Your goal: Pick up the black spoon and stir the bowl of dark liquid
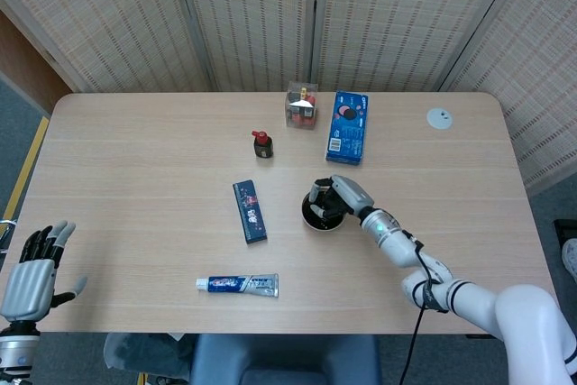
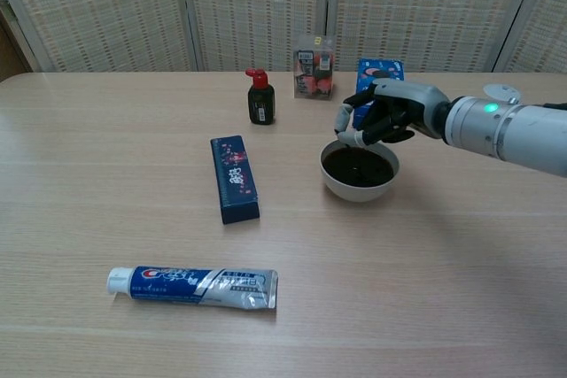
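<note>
A white bowl point(image 2: 359, 185) point(image 1: 310, 222) of dark liquid point(image 2: 358, 166) stands right of the table's middle. My right hand point(image 2: 386, 115) point(image 1: 339, 197) hovers over the bowl's far rim with its fingers curled down. It holds the black spoon, which is almost wholly hidden by the fingers and the dark liquid. My left hand point(image 1: 34, 270) hangs off the near left corner of the table, fingers apart and holding nothing; the chest view does not show it.
A dark blue box point(image 2: 235, 178) lies left of the bowl. A toothpaste tube point(image 2: 195, 287) lies near the front edge. A small black bottle with a red cap point(image 2: 260, 97), a clear box point(image 2: 314, 66) and a blue packet point(image 1: 346, 127) stand behind the bowl. A white disc point(image 1: 439, 117) sits far right.
</note>
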You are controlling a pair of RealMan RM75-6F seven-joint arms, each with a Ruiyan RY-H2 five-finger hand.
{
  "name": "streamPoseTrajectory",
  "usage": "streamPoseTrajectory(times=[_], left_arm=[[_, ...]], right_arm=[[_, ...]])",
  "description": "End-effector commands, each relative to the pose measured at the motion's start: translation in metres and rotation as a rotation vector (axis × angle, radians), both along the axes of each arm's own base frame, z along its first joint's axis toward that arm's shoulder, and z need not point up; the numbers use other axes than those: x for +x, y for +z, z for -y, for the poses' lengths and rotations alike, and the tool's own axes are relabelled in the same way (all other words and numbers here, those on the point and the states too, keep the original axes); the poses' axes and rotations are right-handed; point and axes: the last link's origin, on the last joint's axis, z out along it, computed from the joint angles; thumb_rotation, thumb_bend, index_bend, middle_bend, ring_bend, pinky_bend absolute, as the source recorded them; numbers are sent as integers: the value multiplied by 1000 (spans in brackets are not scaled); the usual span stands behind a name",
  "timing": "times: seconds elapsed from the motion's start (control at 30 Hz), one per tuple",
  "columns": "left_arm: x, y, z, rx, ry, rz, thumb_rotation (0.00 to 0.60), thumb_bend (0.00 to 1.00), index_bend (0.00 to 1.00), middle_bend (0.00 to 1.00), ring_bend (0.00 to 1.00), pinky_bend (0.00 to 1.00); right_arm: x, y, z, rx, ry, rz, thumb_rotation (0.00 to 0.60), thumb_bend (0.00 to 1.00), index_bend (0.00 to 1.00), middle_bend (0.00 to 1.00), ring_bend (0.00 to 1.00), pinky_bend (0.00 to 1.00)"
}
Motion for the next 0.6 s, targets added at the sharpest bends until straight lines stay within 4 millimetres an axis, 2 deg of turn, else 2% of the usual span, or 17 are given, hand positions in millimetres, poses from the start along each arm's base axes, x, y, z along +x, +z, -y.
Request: streamPoseTrajectory(times=[0.03,0.17,0.3,0.4,0.5,0.6], left_arm=[[0,0,0,1,-2,1,600,241,72,0,0,0],[0,0,0,-1,-4,-1,600,242,69,0,0,0],[0,1,0,2,-3,2,600,241,67,0,0,0],[0,3,0,7,-3,2,600,242,67,0,0,0],[-1,5,0,11,-1,0,600,242,67,0,0,0],[0,5,-2,9,-4,1,600,242,67,0,0,0]], right_arm=[[0,4,-1,-5,3,8,600,296,461,1000,1000,1000],[-1,8,-3,-4,2,9,600,275,360,1000,1000,1000],[-4,15,-4,-22,4,11,600,275,309,1000,1000,1000],[-13,29,-7,-57,11,-6,600,275,307,1000,1000,1000],[-30,48,-12,-123,4,-39,600,282,307,963,999,1000],[-51,74,-23,-216,-7,-96,600,368,317,885,946,1000]])
